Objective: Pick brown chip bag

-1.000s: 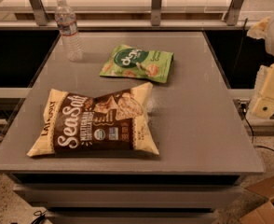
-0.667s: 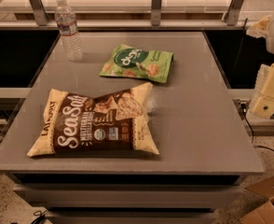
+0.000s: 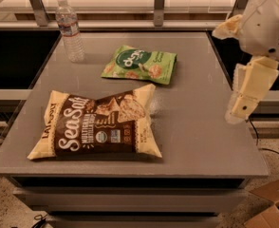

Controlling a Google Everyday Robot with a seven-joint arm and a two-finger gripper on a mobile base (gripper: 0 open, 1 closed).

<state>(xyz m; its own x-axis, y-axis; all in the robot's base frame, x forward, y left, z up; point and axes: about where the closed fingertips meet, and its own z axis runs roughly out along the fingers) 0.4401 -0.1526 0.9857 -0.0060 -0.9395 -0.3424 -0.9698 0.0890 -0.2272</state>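
Note:
The brown chip bag [image 3: 96,127] lies flat on the front left of the grey table [image 3: 196,127]. It has a dark brown front, cream-yellow edges and white "Sea Salt" script. My arm comes in at the upper right. Its gripper [image 3: 246,96] hangs over the table's right edge, well to the right of the bag and apart from it. Nothing shows in the gripper.
A smaller green snack bag [image 3: 139,64] lies behind the brown bag near the table's middle. A clear water bottle [image 3: 69,30] stands at the back left corner. A metal railing [image 3: 158,4] runs behind the table. Cardboard boxes [image 3: 272,208] sit on the floor at the front right.
My arm has moved left, further into view over the table's right edge. Both bags and the bottle have not moved.

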